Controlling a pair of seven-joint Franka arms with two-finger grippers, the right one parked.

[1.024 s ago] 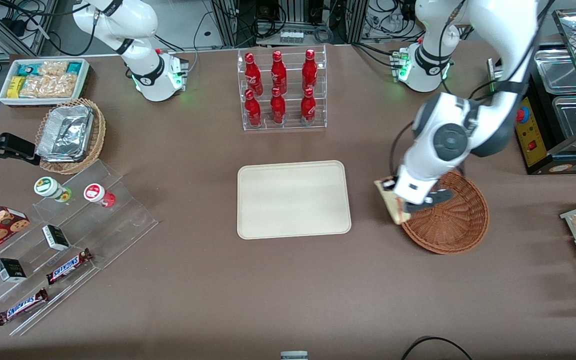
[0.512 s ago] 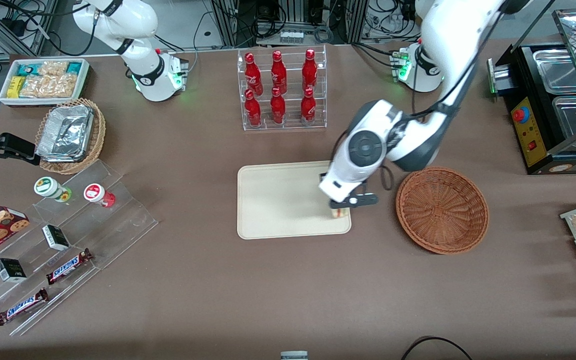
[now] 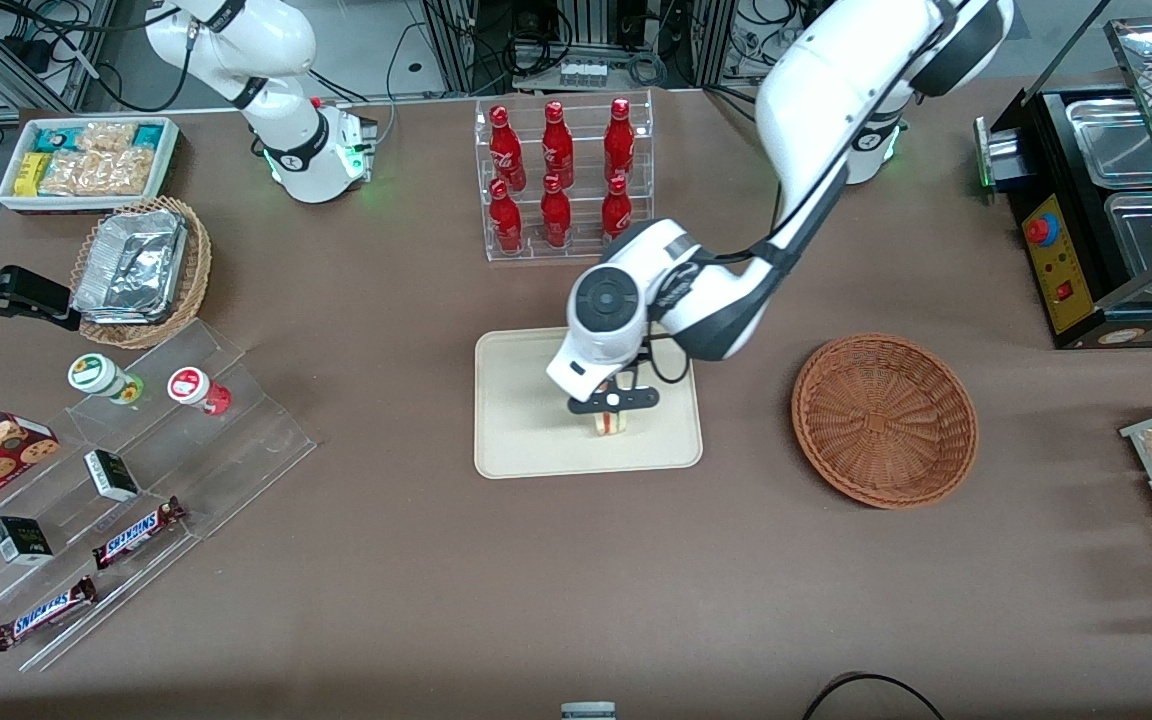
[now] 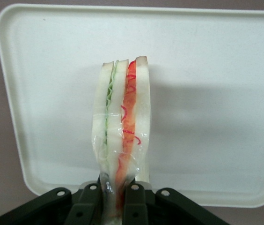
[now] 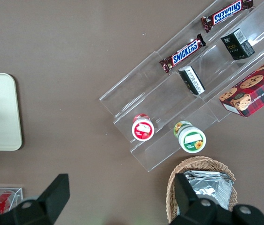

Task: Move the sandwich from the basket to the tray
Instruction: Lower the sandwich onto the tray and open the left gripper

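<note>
Pincer (image 4: 114, 199) gripping sandwich (image 4: 120, 126) over tray (image 3: 526, 440) — basket (image 3: 884, 420) bare

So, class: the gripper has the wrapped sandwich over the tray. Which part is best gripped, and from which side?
Grip the flat bread faces, from above. The sandwich hangs on edge over the tray, its layers running vertically, so the gripper shuts its jaws across the outer slices, squeezing the layers together rather than apart.

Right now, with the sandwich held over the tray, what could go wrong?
1. The gripper pinches the plastic-wrapped triangular sandwich on edge above the cream rectangular tray; released like this, it would probably topple.
2. The grip is on one end only, so the soft wedge might slip or squash.
</note>
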